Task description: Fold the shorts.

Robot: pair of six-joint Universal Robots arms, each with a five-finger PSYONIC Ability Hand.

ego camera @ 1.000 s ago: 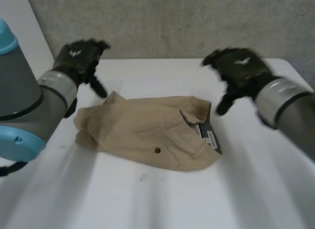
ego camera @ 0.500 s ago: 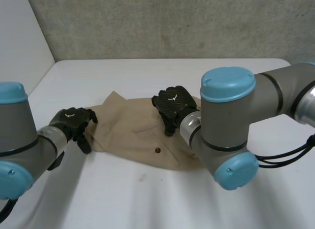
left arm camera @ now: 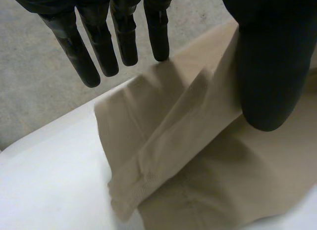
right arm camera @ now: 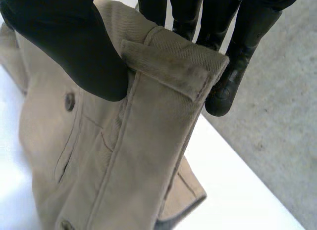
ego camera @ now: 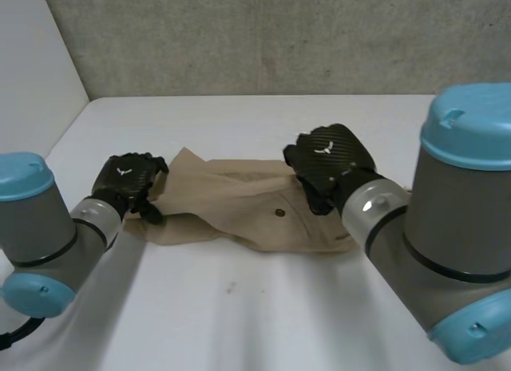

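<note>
Right fingers [right arm camera: 233, 67]: straight and set behind the waistband [right arm camera: 168, 64], with the thumb [right arm camera: 74, 47] pressed on its front. The right hand [ego camera: 329, 157] has the band pinched flat between them.
Left fingers [left arm camera: 124, 37]: nearly straight and a little spread. Its thumb [left arm camera: 267, 76] lies on the cloth and the raised edge runs up to the nearest fingertip, but the left hand [ego camera: 126, 182] is still open around that edge, not pinching it.
Landmark: the dark button [ego camera: 279, 214] on the pocket face.
Shorts [ego camera: 223, 197]: tan, laid across the white table [ego camera: 239, 323] and drawn out to both sides of the button in a long, narrow shape.
Right hand's place: just beside the button, on the robot's right of it, at the waist end.
Left hand's place: well apart from the button, on the robot's left of it, at the leg end.
Why the ends: a hold at each end lets the two arms carry the cloth as one stretched piece rather than a bunch.
Why thumb on top: a flat pinch on the stiff band should grip without crumpling it.
Leg end: lying on the table at the left hand, with a fold below it.
Step in hand: probably taking hold of both ends to raise the whole of the shorts.
Risk: the light left pinch may slip if the arms pull apart.
</note>
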